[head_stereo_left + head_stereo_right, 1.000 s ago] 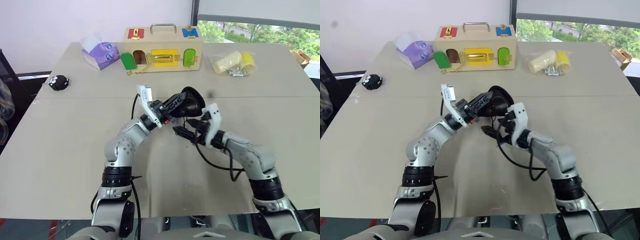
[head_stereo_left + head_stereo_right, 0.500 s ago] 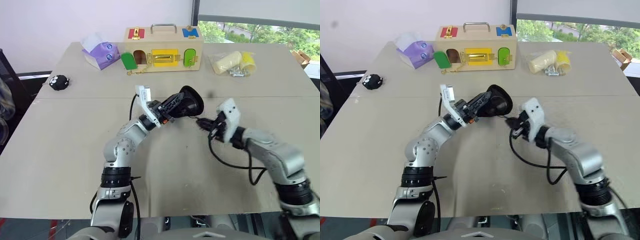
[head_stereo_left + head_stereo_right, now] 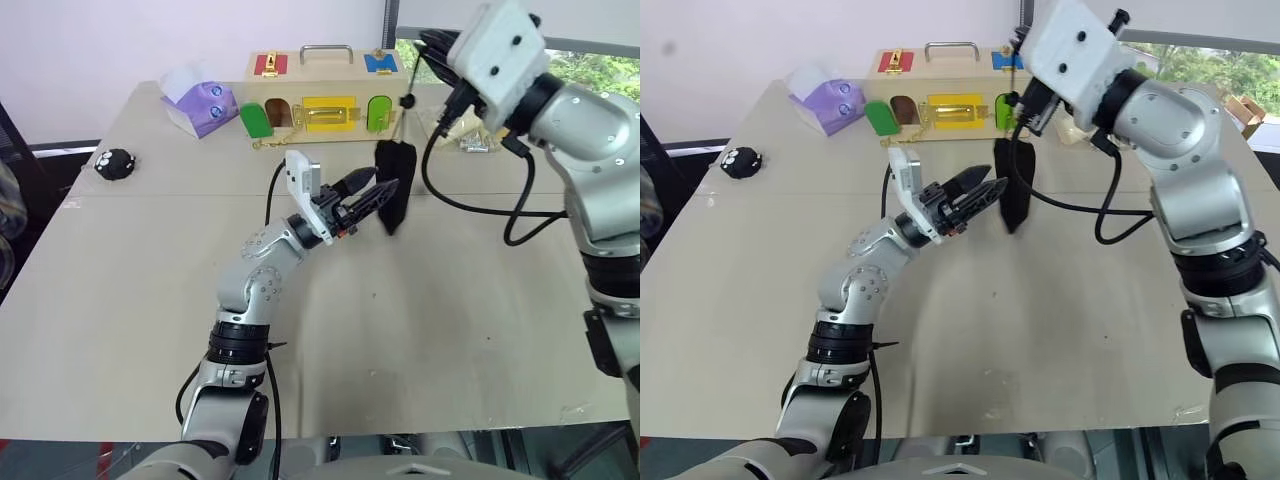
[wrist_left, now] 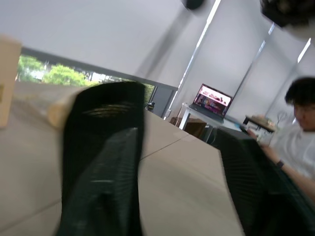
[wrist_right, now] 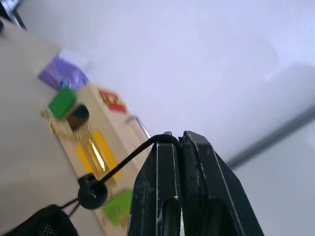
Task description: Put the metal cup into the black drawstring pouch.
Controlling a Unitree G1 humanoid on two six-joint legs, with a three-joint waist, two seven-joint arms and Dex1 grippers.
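Note:
The black drawstring pouch (image 3: pixel 396 185) hangs upright over the middle of the table, its bottom close to the tabletop. Its thin cord runs up past a toggle (image 5: pixel 91 192) to my right gripper (image 5: pixel 178 137), which is raised high at the back right (image 3: pixel 428 42) and shut on the cord. My left gripper (image 3: pixel 372 189) stands open just left of the hanging pouch, its fingertips at the pouch's side. In the left wrist view the pouch (image 4: pixel 98 113) sits behind one finger (image 4: pixel 118 187), with the other finger well apart. The metal cup is out of view.
A wooden latch box (image 3: pixel 325 95) stands at the back of the table, with a purple tissue pack (image 3: pixel 205 105) to its left and pale yellow rolls (image 3: pixel 465 125) to its right. A small black round object (image 3: pixel 118 163) lies far left. A person (image 4: pixel 295 128) sits beyond the table.
My right gripper has closed on the cord and risen high, pulling the pouch up so that it hangs. My left gripper has let go of the pouch and opened.

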